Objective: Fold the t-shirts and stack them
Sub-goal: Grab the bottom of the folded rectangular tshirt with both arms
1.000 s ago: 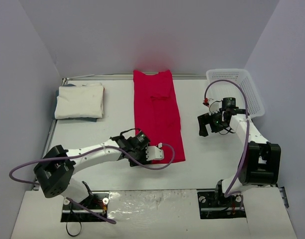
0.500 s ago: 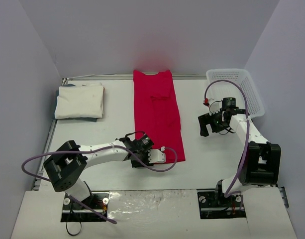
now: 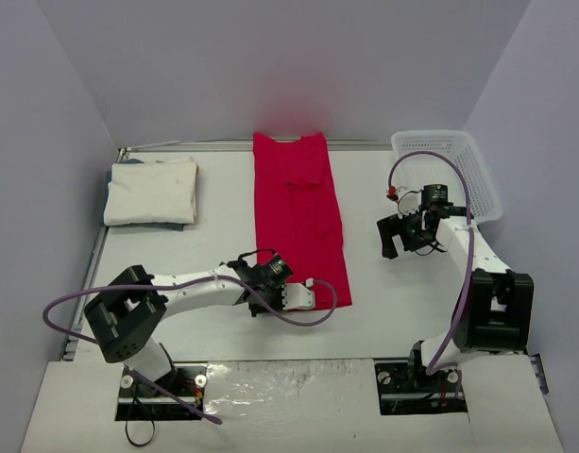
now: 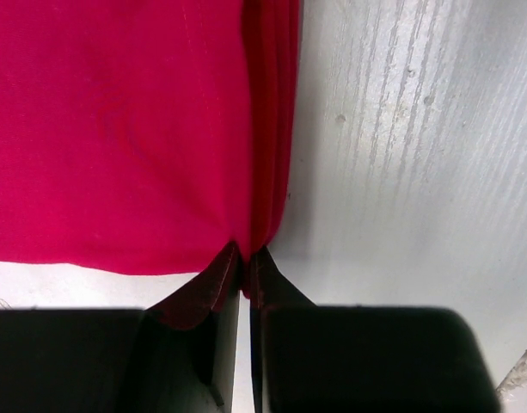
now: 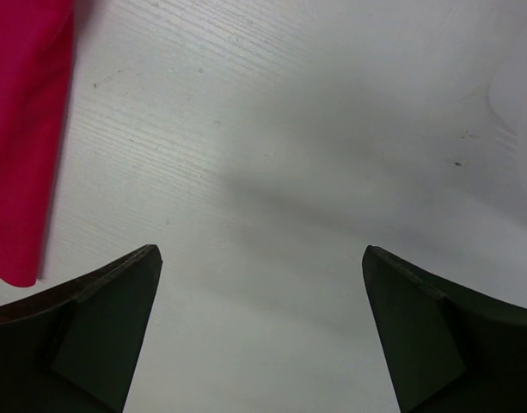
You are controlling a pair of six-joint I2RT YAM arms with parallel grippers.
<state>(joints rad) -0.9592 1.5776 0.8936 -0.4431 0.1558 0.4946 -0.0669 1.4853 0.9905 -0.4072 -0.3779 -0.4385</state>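
Note:
The red t-shirt (image 3: 298,212) lies folded into a long strip down the middle of the table, running from the back edge toward me. My left gripper (image 3: 311,293) is at its near left corner. In the left wrist view the jaws (image 4: 244,268) are shut on the folded edge of the red cloth (image 4: 117,129). The white t-shirt (image 3: 152,192) lies as a folded rectangle at the back left. My right gripper (image 3: 395,236) is open and empty, above bare table to the right of the red shirt. The red shirt's edge shows at the left of the right wrist view (image 5: 22,129).
A white mesh basket (image 3: 454,160) stands at the back right, just behind my right arm. Grey walls close in the table at the back and sides. The table's raised rim (image 3: 95,255) runs along the left.
My left arm has swung its elbow and moved the gripper slightly right and nearer, onto the red shirt's near corner. The right arm has not moved.

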